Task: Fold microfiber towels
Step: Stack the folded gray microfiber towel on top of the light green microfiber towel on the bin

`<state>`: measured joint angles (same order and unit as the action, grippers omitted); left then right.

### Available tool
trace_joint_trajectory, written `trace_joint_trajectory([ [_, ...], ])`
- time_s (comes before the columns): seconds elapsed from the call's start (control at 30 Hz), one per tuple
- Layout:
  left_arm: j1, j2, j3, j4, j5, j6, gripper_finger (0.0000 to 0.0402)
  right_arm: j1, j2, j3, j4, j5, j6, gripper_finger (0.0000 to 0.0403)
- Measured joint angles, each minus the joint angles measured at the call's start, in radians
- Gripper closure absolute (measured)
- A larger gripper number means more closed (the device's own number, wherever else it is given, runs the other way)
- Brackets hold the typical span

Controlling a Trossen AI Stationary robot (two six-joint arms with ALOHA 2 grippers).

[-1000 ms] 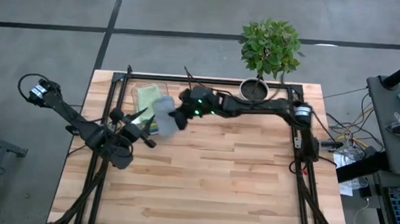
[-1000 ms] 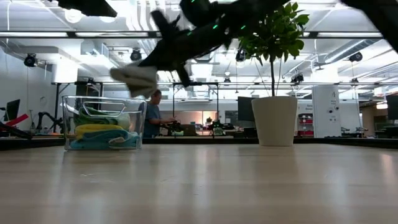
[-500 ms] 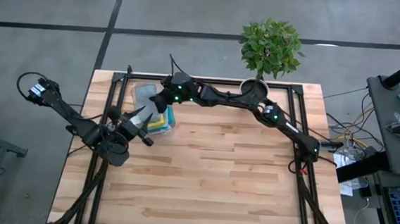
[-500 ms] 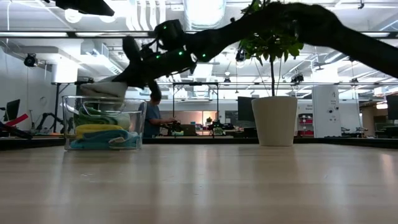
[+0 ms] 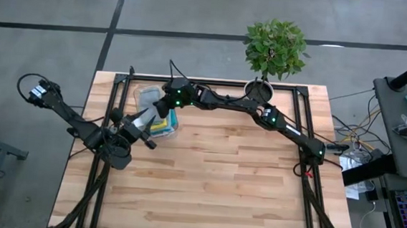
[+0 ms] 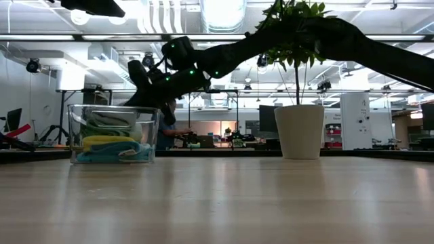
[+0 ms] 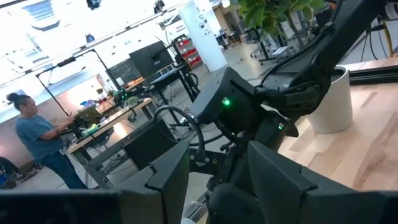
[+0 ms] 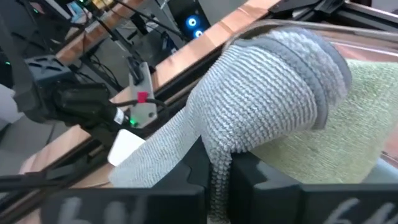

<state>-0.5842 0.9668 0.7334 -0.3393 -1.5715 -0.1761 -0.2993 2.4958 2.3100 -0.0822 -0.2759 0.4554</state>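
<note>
A clear bin (image 5: pixel 135 88) stands at the table's far left and holds folded towels: yellow (image 6: pixel 108 141), teal (image 6: pixel 102 155) and olive green (image 8: pixel 348 130). My right gripper (image 8: pixel 217 180) reaches from the right over the bin's top (image 6: pixel 146 95), shut on the folded grey towel (image 8: pixel 267 93). The grey towel (image 5: pixel 147 96) lies over the olive green one inside the bin. My left gripper (image 7: pixel 214 180) waits open and level high above the table, well above the bin's top, with nothing between its fingers. My right gripper pinches the grey towel's near end (image 8: pixel 216 163) between its two fingers, several layers thick. The fingers slant down from the table's right side. The towel bulges forward from the fingers, and its far part rests on the olive green towel in the bin.
A potted plant (image 5: pixel 272 50) in a white pot (image 6: pixel 300 132) stands at the far edge, right of the bin. Black frame rails (image 5: pixel 303 128) run along the table's sides. Bare wood (image 5: pixel 220 187) spreads over the middle and near part. A person (image 6: pixel 165 129) works in the room behind.
My right gripper has carried the grey towel toward the table's far left and down, from the air beside the bin to just over it. The towel, which hung clear a second ago, now lies in the bin's top on the other towels. The gripper stays shut.
</note>
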Motion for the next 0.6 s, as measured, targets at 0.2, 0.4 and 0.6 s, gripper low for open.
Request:
trace_joint_trajectory([
  [0.2, 0.000, 0.000, 0.001, 0.005, 0.000, 0.000, 0.0252, 0.000, 0.000, -0.001, -0.010, 0.016, -0.025, 0.0321],
  [0.4, 0.000, 0.000, -0.001, 0.016, 0.000, 0.001, 0.0252, 0.000, 0.000, 0.004, -0.012, 0.017, -0.085, 0.0247],
  [0.6, 0.000, 0.000, -0.003, 0.016, 0.000, 0.000, 0.0252, -0.006, 0.000, 0.022, -0.035, 0.042, -0.127, 0.0206],
])
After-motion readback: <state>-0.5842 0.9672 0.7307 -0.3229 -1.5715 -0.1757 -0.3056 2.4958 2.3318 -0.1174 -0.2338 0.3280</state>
